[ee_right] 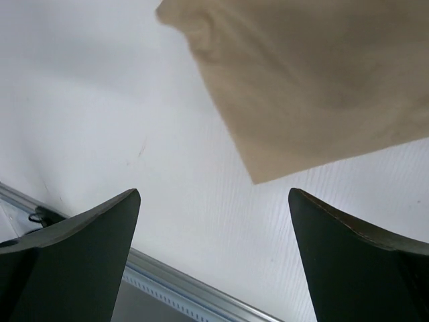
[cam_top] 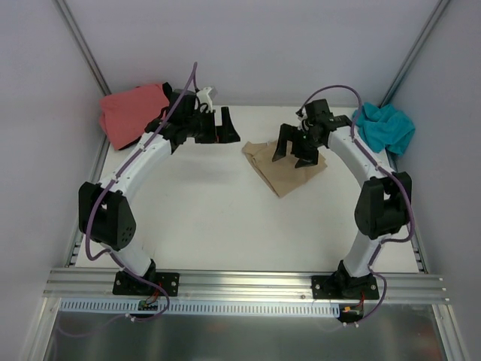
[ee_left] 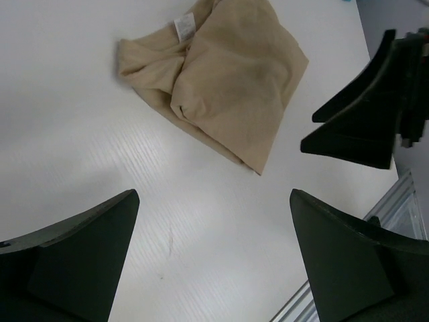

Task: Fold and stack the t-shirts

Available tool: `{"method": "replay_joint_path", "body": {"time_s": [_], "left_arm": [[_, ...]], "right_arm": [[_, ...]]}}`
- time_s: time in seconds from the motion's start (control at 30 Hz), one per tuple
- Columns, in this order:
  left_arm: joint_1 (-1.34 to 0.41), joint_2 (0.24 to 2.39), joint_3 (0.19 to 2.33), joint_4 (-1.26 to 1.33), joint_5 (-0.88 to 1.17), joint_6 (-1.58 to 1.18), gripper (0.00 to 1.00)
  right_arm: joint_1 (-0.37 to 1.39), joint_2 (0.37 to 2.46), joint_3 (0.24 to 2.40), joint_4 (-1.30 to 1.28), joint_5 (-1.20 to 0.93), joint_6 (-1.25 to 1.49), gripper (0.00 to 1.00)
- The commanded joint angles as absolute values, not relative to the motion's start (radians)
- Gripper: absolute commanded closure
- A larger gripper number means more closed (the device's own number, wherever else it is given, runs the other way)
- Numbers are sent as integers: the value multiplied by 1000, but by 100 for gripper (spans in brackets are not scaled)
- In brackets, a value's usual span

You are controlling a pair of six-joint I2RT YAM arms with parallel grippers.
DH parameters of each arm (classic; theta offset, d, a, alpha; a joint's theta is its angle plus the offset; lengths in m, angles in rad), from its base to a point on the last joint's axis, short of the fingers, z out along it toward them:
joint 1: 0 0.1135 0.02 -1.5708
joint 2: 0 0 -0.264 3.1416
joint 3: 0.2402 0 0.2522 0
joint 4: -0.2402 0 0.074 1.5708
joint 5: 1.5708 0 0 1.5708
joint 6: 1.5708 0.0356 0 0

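A tan t-shirt (cam_top: 283,168) lies folded into a rough square at the back middle of the table, also in the left wrist view (ee_left: 228,80) and the right wrist view (ee_right: 315,80). My right gripper (cam_top: 294,153) hovers open over its middle, holding nothing. Left of the shirt and apart from it, my left gripper (cam_top: 228,126) hangs open and empty. A coral-pink t-shirt (cam_top: 129,113) lies bunched at the back left, behind the left arm. A teal t-shirt (cam_top: 385,126) is crumpled at the back right corner.
The right gripper's fingers (ee_left: 365,114) show in the left wrist view, to the right of the tan shirt. A metal rail (cam_top: 248,284) runs along the near table edge. White walls close in the back and sides.
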State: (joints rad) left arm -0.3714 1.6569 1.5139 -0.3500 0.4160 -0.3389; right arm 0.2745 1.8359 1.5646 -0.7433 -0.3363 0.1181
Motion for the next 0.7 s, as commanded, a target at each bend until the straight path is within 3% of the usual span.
{"method": "replay_joint_path", "body": {"time_s": [0.0, 0.33, 0.67], "left_arm": [[-364, 1611, 1427, -279, 489, -386, 1], [-362, 1542, 1301, -167, 548, -482, 1], [-362, 1522, 1290, -176, 551, -489, 1]], "right_arm": [[333, 1743, 1553, -857, -282, 39, 1], [411, 1787, 1422, -894, -126, -52, 1], [460, 1925, 1529, -931, -58, -104, 1]]}}
